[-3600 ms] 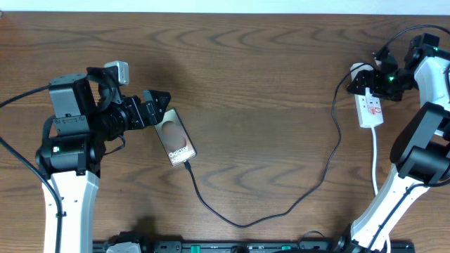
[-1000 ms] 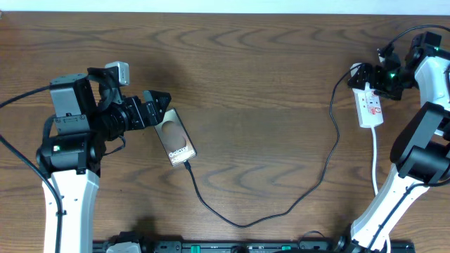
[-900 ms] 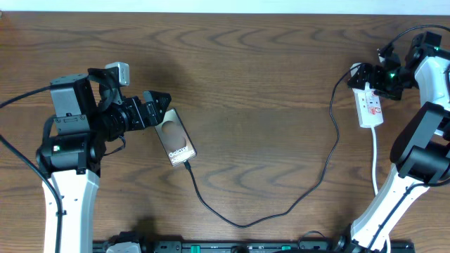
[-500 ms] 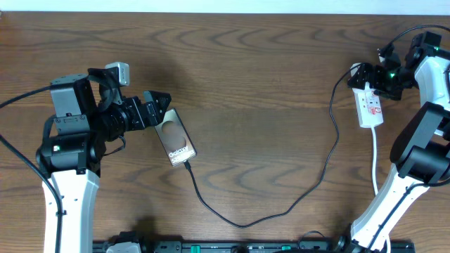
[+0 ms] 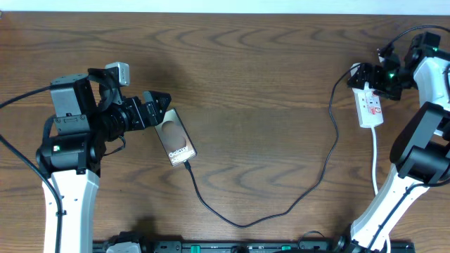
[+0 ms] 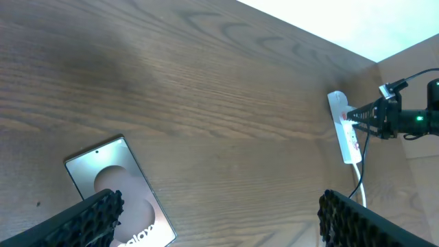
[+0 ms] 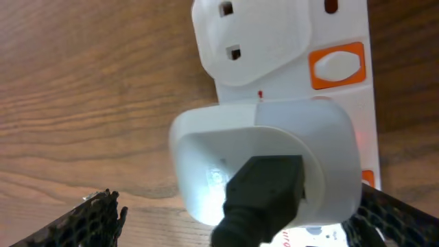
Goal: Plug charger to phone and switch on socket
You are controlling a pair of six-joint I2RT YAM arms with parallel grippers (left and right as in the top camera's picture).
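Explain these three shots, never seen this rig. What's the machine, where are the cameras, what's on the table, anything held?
Two robot arms stand at a wooden table, each ending in a two-finger gripper. The wide picture looks straight down from above. The other two come from cameras on the wrists, so the dark mesh pads at their lower corners are that arm's own fingers. On the table lie a phone and a thin black charger cable, which runs from the phone's near end across to a white power strip. A white adapter is plugged into the strip. The left gripper sits open by the phone's far end. The right gripper hovers open over the strip. Neither holds anything.
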